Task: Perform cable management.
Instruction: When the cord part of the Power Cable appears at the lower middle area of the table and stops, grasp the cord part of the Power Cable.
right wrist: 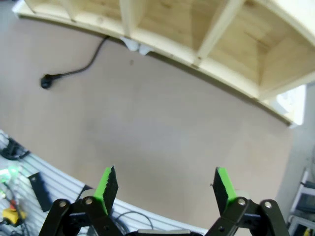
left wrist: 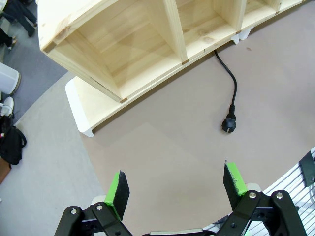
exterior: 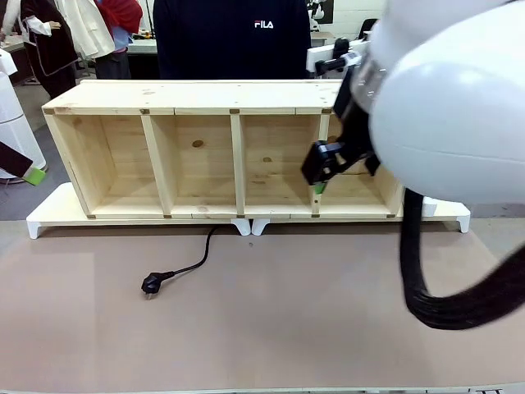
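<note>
The cable lies on the brown tabletop in front of the wooden shelf. It comes out from under the shelf's front edge near the middle and ends in a round black plug clear of the shelf. The left gripper hovers off the shelf's left end, fingers wide apart and empty. The right gripper hovers before the shelf's right half, equally spread and holding nothing

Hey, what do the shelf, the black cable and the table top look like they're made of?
The shelf looks like unfinished pale wood, probably pine: grain and knots show. The cable seems sheathed in matte black rubber or plastic and lies in loose curves; its plug looks moulded. The table top is a flat matte brown sheet, perhaps cardboard or fibreboard; hard to tell which.
</note>
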Available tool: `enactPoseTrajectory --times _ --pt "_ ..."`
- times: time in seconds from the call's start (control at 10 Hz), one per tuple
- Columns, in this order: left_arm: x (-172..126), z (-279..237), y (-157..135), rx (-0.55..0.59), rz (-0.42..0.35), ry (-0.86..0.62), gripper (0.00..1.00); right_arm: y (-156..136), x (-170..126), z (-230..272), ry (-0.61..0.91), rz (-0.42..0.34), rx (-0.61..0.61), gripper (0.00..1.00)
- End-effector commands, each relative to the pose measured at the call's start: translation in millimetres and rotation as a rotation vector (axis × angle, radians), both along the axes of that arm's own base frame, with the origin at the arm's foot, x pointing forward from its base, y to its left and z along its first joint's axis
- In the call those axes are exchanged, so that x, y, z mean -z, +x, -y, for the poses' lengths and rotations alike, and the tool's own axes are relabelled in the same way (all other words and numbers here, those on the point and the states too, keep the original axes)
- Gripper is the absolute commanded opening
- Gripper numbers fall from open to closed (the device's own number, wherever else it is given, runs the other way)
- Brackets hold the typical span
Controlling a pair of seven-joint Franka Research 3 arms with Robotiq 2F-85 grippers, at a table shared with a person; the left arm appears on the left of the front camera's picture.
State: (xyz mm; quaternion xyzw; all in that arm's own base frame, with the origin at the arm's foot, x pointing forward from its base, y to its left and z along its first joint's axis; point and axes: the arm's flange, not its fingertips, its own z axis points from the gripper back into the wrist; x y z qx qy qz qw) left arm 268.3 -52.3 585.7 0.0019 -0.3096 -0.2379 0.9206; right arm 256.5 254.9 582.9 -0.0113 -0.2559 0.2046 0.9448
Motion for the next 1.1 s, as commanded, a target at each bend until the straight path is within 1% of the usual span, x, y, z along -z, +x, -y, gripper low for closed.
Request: enactPoseTrajectory --times 0.0,0.2,0.5,0.8,1.0 --pt "-1 0 0 0.004 0.003 -0.003 1.0 20 4 -33 0.067 -0.057 0.035 1.0" --pt "-1 0 0 0.004 0.003 -0.003 1.0 37 12 -60 0.117 -0.103 0.112 1.0" --pt "-1 0 0 0.004 0.003 -0.003 1.0 48 31 -92 0.137 -0.171 0.248 1.0" --pt "-1 0 0 0.004 0.003 -0.003 1.0 53 51 -136 0.169 -0.224 0.256 1.0" --pt "-1 0 0 0.004 0.003 -0.003 1.0 53 63 -167 0.168 -0.235 0.277 1.0"
